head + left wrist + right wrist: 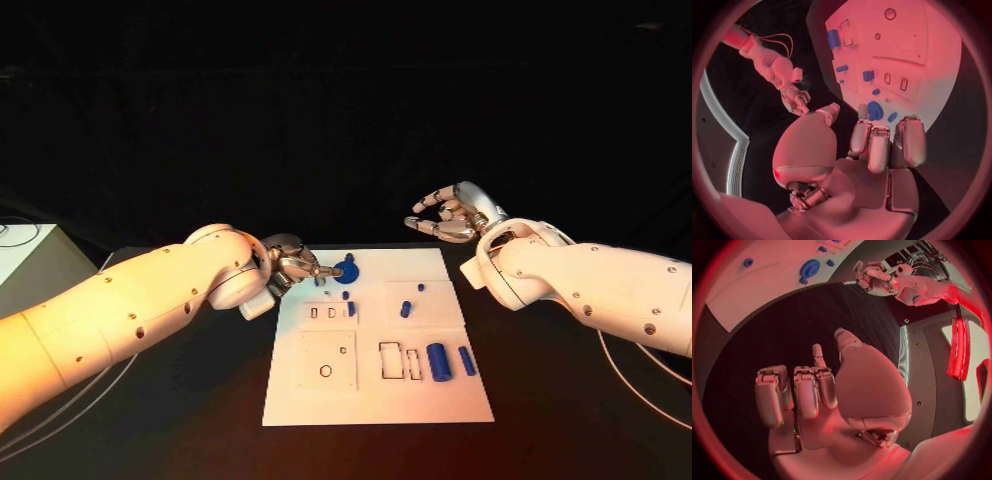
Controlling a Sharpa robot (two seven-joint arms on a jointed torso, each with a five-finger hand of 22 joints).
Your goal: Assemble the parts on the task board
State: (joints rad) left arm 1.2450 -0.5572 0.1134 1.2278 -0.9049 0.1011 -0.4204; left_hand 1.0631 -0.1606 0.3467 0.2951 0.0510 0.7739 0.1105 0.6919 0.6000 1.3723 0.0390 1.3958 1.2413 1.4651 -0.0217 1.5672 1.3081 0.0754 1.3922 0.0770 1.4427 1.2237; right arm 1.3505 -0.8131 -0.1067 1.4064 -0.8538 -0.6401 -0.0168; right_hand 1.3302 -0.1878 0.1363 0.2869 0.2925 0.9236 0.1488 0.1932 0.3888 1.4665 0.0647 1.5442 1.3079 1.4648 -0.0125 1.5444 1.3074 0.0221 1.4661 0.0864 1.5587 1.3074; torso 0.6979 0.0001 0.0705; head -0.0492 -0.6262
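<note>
The white task board (433, 400) lies on the black table. A round blue disc (346, 270) sits near its far left corner, with small blue pegs (351, 309) around it. Two blue cylinders (438, 360) lie side by side at the board's right. My left hand (296, 262) hovers at the board's far left edge, its fingertips just short of the disc (874, 110) and nothing in its palm (873, 150). My right hand (450, 218) is raised beyond the board's far right corner, fingers loosely bent and empty (817, 390).
Rectangular slots (391, 360) and a round hole (326, 371) mark the board's near half. A pale box (29, 262) stands off the table at the far left. Black table (577, 420) surrounds the board on all sides but the far one.
</note>
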